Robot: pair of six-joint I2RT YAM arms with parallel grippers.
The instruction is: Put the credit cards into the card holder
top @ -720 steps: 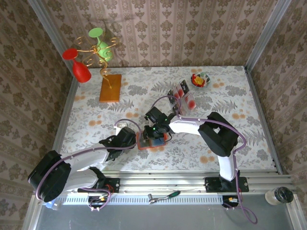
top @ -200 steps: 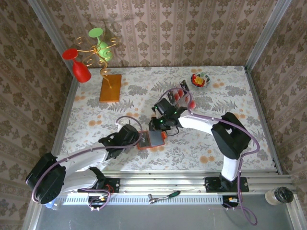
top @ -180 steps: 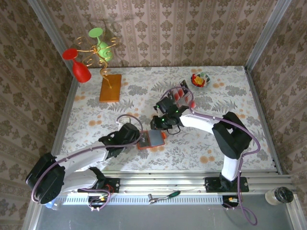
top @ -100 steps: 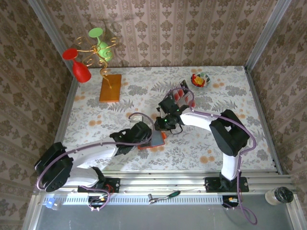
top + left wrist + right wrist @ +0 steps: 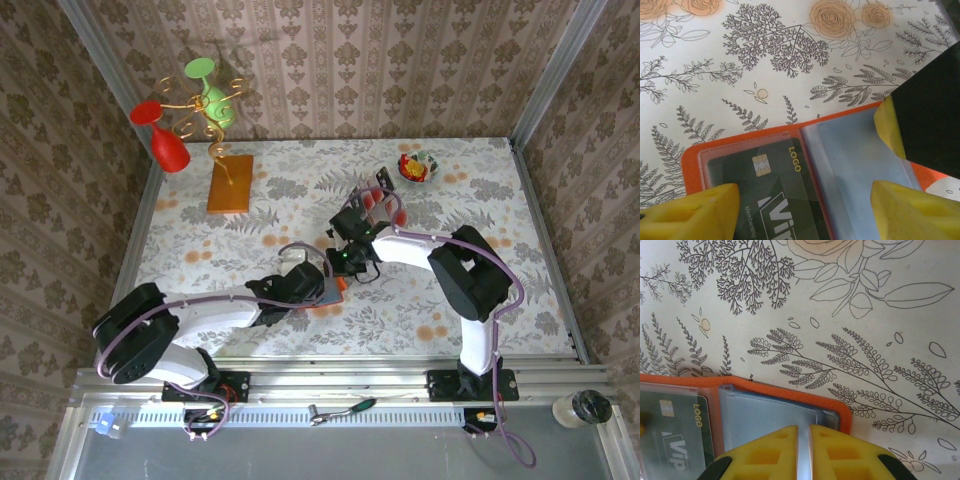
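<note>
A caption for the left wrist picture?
Open left claw over the card holder, black card in its sleeve.

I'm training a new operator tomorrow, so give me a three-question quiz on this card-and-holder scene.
1. True or false: the card holder lies folded shut on the table.
2. The left gripper is: A. open, B. shut on a card, C. shut on nothing.
3. What gold word is printed on the dark card in the holder's clear pocket?
Key: 1 false; 2 A; 3 LOGO.
</note>
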